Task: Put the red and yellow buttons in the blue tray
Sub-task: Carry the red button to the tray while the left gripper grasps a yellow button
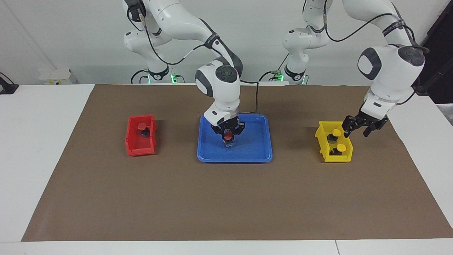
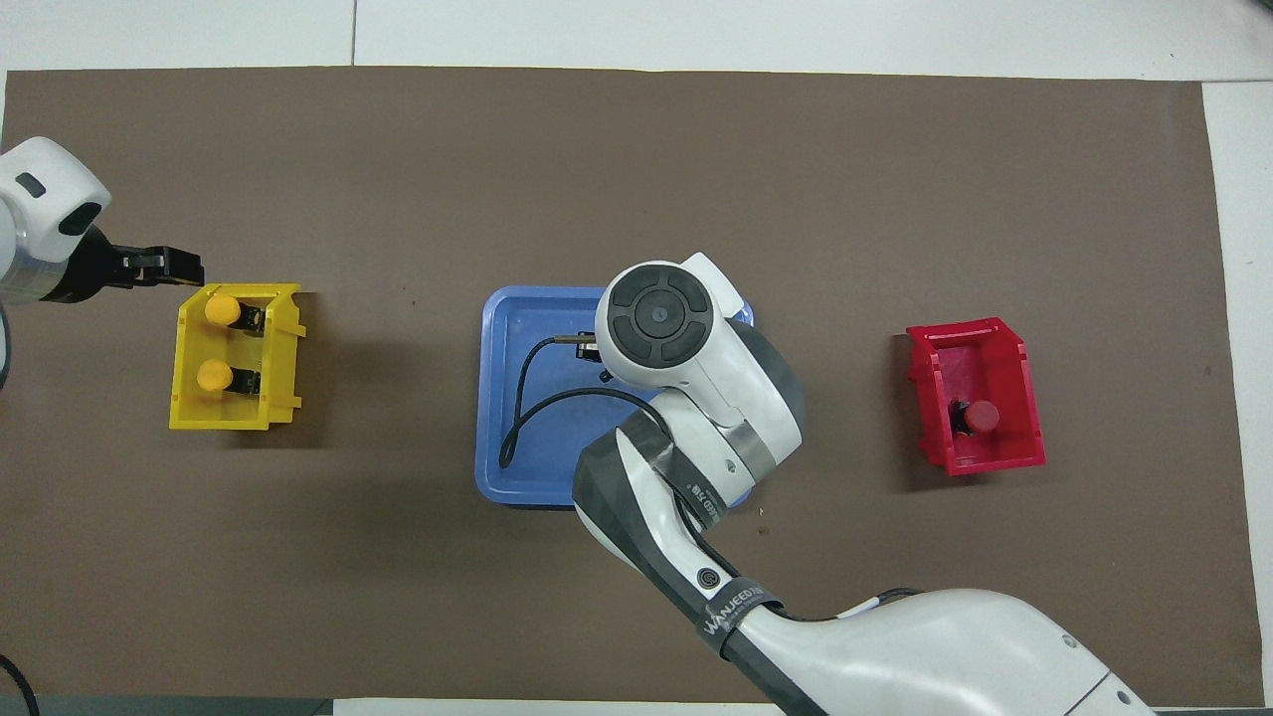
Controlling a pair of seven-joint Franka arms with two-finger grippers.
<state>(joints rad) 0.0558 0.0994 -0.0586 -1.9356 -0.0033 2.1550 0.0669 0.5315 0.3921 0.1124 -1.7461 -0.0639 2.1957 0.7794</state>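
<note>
My right gripper (image 1: 228, 137) is shut on a red button (image 1: 228, 135), held low over the middle of the blue tray (image 1: 254, 153); in the overhead view the arm hides both. Whether the button's base touches the tray floor I cannot tell. A second red button (image 1: 142, 126) (image 2: 981, 415) stands in the red bin (image 1: 133, 146). Two yellow buttons (image 1: 336, 132) (image 1: 340, 147) sit in the yellow bin (image 1: 324, 148). My left gripper (image 1: 358, 131) (image 2: 184, 267) hangs open over that bin's rim farthest from the robots, with nothing between its fingers.
The red bin (image 2: 1024, 438) is toward the right arm's end of the brown mat, the yellow bin (image 2: 283, 398) toward the left arm's end, and the blue tray (image 2: 497, 418) lies between them. A black cable (image 2: 522, 408) from the right arm loops over the tray.
</note>
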